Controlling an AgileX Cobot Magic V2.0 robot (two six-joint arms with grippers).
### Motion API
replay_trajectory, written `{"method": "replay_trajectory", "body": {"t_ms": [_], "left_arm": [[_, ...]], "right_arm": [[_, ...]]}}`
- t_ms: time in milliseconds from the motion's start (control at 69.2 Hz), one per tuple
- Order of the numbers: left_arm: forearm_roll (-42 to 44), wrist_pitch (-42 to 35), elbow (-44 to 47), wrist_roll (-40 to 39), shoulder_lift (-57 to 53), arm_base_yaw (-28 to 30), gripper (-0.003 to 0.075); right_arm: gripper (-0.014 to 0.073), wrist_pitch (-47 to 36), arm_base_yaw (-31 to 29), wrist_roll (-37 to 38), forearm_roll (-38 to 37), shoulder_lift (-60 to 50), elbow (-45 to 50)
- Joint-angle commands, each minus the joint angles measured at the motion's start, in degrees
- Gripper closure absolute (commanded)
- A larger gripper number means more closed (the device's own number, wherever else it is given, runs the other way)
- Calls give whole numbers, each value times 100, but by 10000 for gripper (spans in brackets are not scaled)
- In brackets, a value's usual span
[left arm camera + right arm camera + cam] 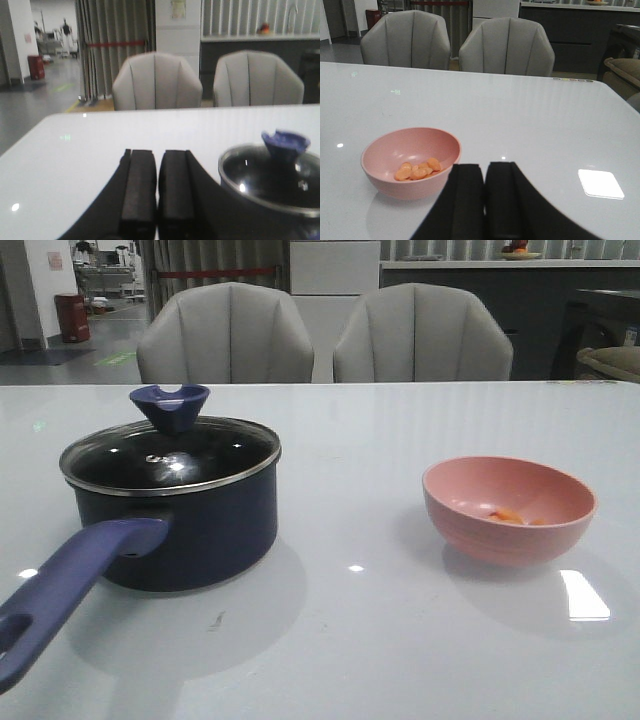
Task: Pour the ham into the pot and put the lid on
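Observation:
The dark navy pot (190,530) stands at the table's left with its long blue-purple handle (60,590) pointing toward the front edge. The glass lid (170,455) with its blue-purple knob (170,405) rests on the pot; both also show in the left wrist view (272,175). A pink bowl (508,508) at the right holds the orange-pink ham chunks (508,515), seen clearly in the right wrist view (417,170). My left gripper (157,155) is shut and empty beside the pot. My right gripper (485,167) is shut and empty beside the bowl (410,160). Neither gripper shows in the front view.
Two grey padded chairs (225,335) (420,335) stand behind the table's far edge. The white glossy table (350,620) carries bright light reflections.

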Motion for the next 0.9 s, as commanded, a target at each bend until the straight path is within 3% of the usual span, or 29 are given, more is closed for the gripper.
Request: {"method": "replay_trajectory", "body": {"t_ms": [0,101,347,492,607,882], "left_arm": [[-138,-1311,69,-27,-109,-27,600],[53,-1155,-298,-27,-98,-27,600],[520,1001,-1840,-27,480,-27,600],[381,1898,-2495,-27,1068,-27,600],[58,2220,-2654,-27,1414,-27,600],[58,2086,-2620,-27,1708,-27,599]], "right_arm": [[445,-467,-9,-25,-67,-114,-31],[445,-467,-9,-25,-67,-114,-31],[445,-467,-9,-25,-67,-114,-31],[445,-467,-9,-25,-67,-114,-31],[445,-467,-9,-25,-67,-114,-31],[445,-467,-9,-25,-67,-114,-31]]}}
